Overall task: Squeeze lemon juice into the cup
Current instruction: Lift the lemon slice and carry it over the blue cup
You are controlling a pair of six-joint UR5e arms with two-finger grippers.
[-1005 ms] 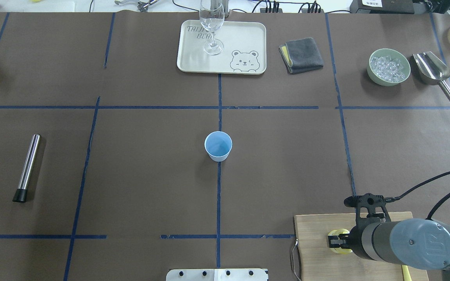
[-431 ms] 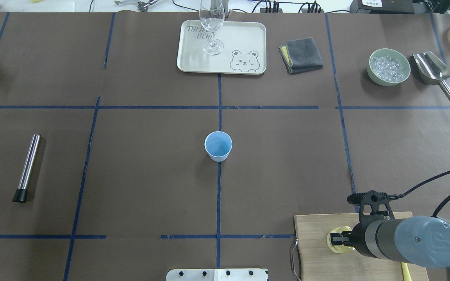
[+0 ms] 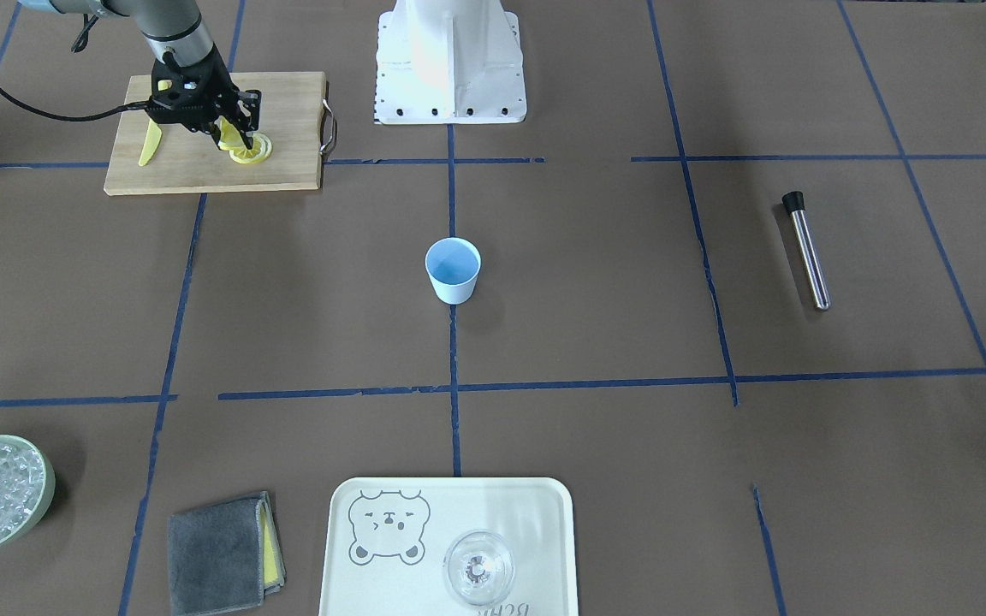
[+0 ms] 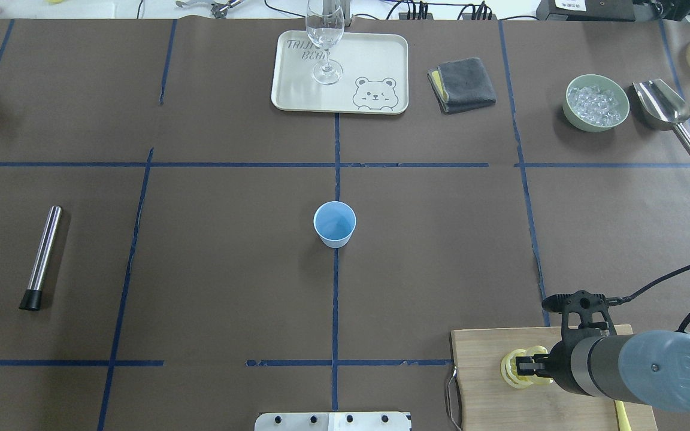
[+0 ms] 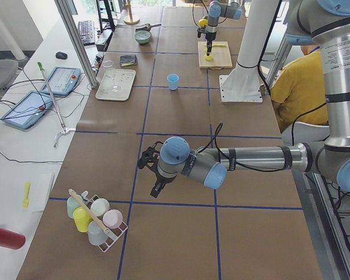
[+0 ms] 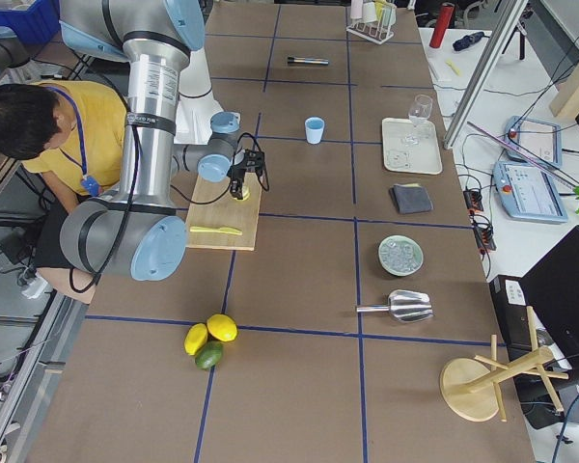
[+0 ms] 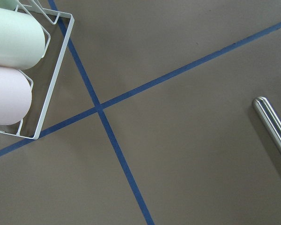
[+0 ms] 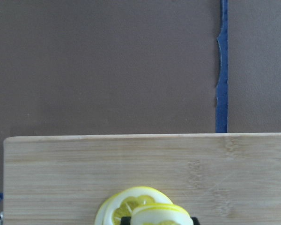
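The cup point(image 4: 334, 224) stands empty at the table's centre, well apart from the lemon point(image 8: 161, 214). The right gripper point(image 4: 526, 366) pinches that slice just over the other slices point(image 8: 124, 206) on the cutting board point(image 4: 489, 350). The bowl point(image 4: 595, 126) holds ice, and the glass point(image 4: 324, 42) on the tray point(image 4: 381, 60) looks empty. The left gripper point(image 5: 153, 173) is wide open.

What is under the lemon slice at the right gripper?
A second lemon slice lying on the wooden cutting board. Held in the right gripper, the lemon covers its near part; anything further beneath is hidden.
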